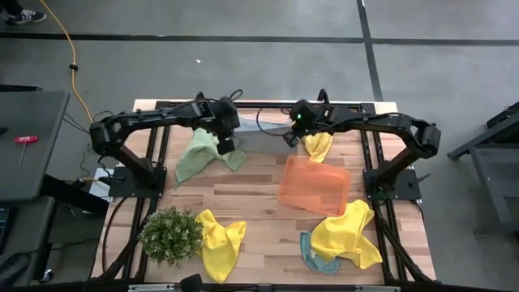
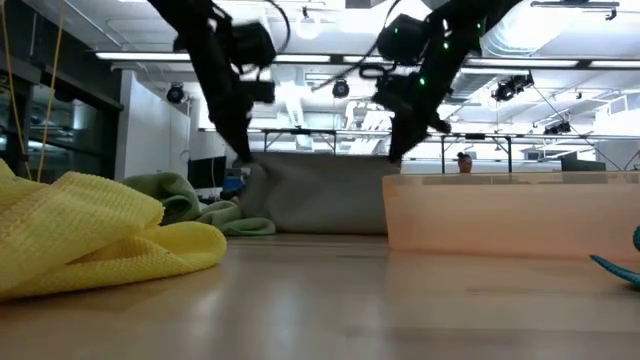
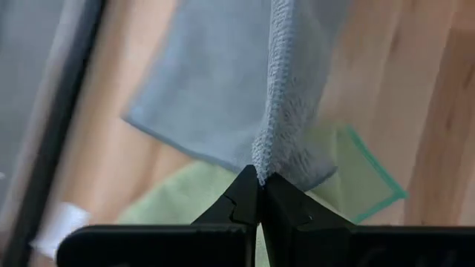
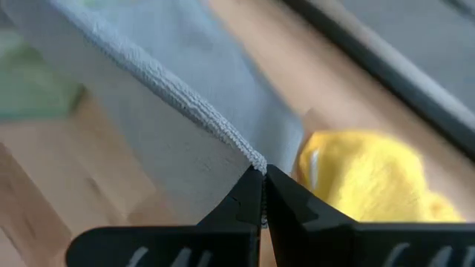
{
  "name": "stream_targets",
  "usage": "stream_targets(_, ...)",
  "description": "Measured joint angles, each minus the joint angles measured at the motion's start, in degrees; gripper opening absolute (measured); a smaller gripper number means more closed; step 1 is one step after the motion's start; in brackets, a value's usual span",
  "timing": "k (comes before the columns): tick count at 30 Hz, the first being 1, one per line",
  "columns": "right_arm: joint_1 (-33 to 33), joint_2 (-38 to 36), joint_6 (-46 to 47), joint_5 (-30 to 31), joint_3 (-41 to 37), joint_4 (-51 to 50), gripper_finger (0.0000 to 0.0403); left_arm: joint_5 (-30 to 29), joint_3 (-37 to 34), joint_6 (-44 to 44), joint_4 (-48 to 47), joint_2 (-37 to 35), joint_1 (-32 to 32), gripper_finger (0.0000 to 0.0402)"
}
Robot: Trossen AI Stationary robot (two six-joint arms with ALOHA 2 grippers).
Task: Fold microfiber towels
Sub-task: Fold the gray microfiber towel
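Aloft, grey-blue towel (image 2: 320, 195) stretched taut between both fingers.

Down at desk (image 2: 330, 310) level, we see a yellow towel (image 2: 90, 230) bunched up close on the left, a pale green towel (image 2: 190, 205) heaped behind it. A grey towel (image 2: 320, 195) hangs stretched between two dark arms coming from above. The orange tray (image 2: 510, 215) stands on the right, a teal towel (image 2: 622, 262) edging in beside it.
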Motion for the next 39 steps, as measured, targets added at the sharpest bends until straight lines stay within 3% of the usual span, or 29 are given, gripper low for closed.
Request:
stream_targets(12,-4.59,-0.35,-9.49,2.34,15.55,-0.18,0.0000,-7.01,11.22,11.58,-1.49,-10.08,6.46,0.0000)
stream_targets(18,-7.20,-0.35,-14.76,2.95,24.69,-0.90,0.0000,-13.10,19.99,22.75,-0.82,-10.66,9.52,0.0000)
stream_targets(23,-7.20,-0.37,-18.64,3.67,29.07,-1.61,0.0000,-13.20,22.40,23.00,-0.62,-10.68,11.20,0.0000)
stream_targets(28,-4.51,-0.21,-21.74,6.75,26.12,-2.77,0.0000,-11.97,17.18,22.07,-0.95,-10.69,11.45,0.0000)
stream_targets(35,-0.21,0.00,-18.44,7.07,10.87,2.28,0.0000,-11.28,2.76,12.87,1.49,-10.62,9.21,0.0000)
stream_targets(39,3.19,0.00,-16.47,5.24,4.78,2.83,0.0000,-8.64,-1.69,6.85,0.03,-10.73,5.24,0.0000)
